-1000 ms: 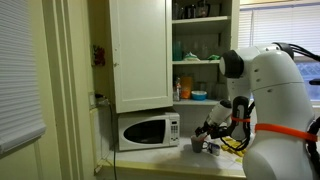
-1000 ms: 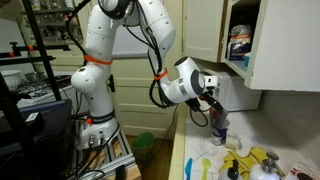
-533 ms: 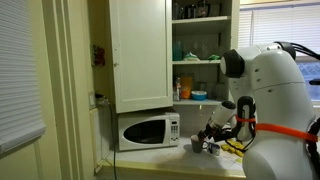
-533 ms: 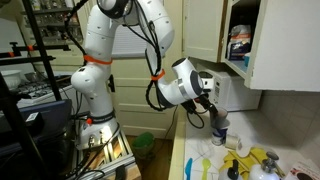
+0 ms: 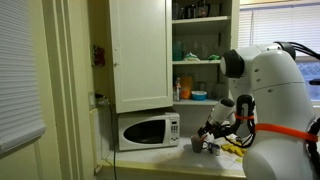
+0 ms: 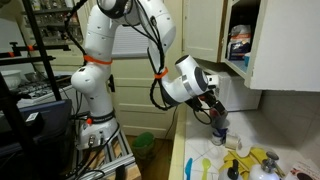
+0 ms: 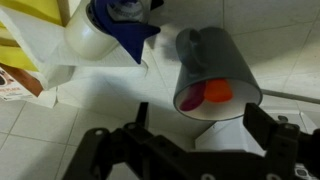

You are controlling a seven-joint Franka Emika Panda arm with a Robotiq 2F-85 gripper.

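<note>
The gripper [image 7: 200,135] hangs spread wide over the grey cup [image 7: 213,55], one finger on each side of the rim and neither touching it. The cup stands on the tiled counter [image 7: 60,130], toward its front edge and off the microwave [image 5: 145,131] corner in an exterior view. An orange-red piece [image 7: 212,92] lies inside it. Just beside it stands a white cup [image 7: 85,38] stuffed with a blue cloth [image 7: 125,35], and the two look close but apart. The step looks like a grasp of the grey cup. To do it well, I would centre the rim between the fingers, since in the wrist view the cup sits a little toward one finger. Then descend straight, so the finger on the white cup's side slips into the gap without clipping the cloth. One finger could go inside the wall and one outside, or both could span the body low down, and a slow close would keep the cup from skating on the tile. Against the frame half a second ago, the wrist [image 6: 190,80] has hardly moved, and both cups stand where they were
</note>
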